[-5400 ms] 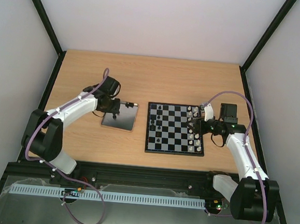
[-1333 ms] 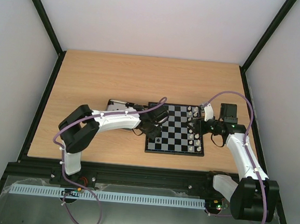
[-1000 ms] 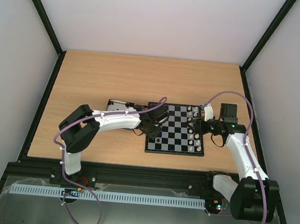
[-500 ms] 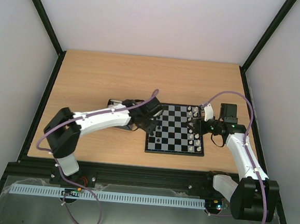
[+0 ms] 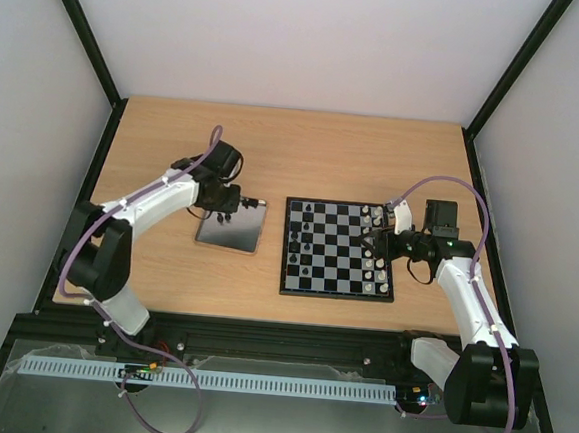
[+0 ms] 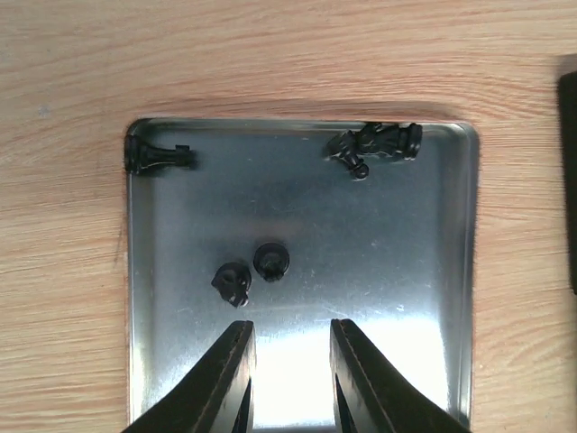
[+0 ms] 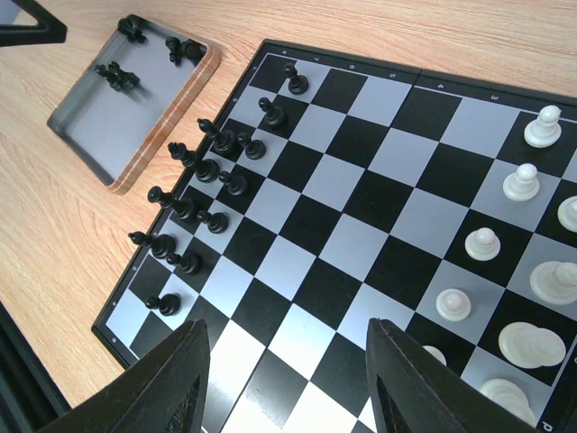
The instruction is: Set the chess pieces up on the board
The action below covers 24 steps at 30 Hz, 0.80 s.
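The board (image 5: 337, 272) lies right of centre, with black chess pieces (image 5: 304, 240) along its left columns. Seen from the right wrist, those pieces (image 7: 213, 171) stand in two uneven rows on the board (image 7: 361, 198). My left gripper (image 5: 238, 204) hovers over the metal tray, open and empty (image 6: 290, 336). Below it, several loose black pieces remain: two (image 6: 252, 271) just ahead of the fingertips, one lying in the far left corner (image 6: 155, 159), and a cluster at the far right corner (image 6: 377, 142). My right gripper (image 7: 287, 329) hangs open and empty above the board's right side.
The shiny grey tray (image 5: 230, 236) sits left of the board on the wooden table; it also shows from the wrists (image 6: 397, 262) (image 7: 115, 115). White pieces (image 7: 525, 182) fill the board's right columns (image 5: 374, 265). Black frame rails border the table.
My left arm has swung from the board's left edge back over the tray, and its jaws have parted. The right arm has stayed still.
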Available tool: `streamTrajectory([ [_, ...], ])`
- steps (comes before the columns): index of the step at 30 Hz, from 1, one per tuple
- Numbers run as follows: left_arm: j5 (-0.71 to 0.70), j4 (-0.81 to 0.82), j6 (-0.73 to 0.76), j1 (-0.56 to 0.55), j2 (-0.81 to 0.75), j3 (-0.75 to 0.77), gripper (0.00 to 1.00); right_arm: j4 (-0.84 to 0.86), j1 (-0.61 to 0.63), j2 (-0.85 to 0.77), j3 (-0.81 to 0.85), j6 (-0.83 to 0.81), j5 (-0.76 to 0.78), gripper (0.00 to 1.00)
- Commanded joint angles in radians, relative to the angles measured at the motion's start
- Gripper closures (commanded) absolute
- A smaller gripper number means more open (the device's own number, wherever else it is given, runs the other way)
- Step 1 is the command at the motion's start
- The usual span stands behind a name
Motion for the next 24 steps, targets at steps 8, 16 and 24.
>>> streamTrajectory([
  [8, -0.008, -0.006, 0.014, 0.039, 0.187, 0.09, 0.73, -0.013, 0.004, -0.021, -0.008, -0.015, -0.01, 0.51],
  [16, -0.004, 0.042, 0.009, 0.038, 0.216, 0.056, 0.73, -0.015, 0.004, -0.024, -0.007, -0.015, -0.013, 0.51],
  [24, -0.017, 0.054, 0.008, 0.035, 0.243, 0.038, 0.73, -0.014, 0.004, -0.023, -0.007, -0.015, -0.011, 0.51],
])
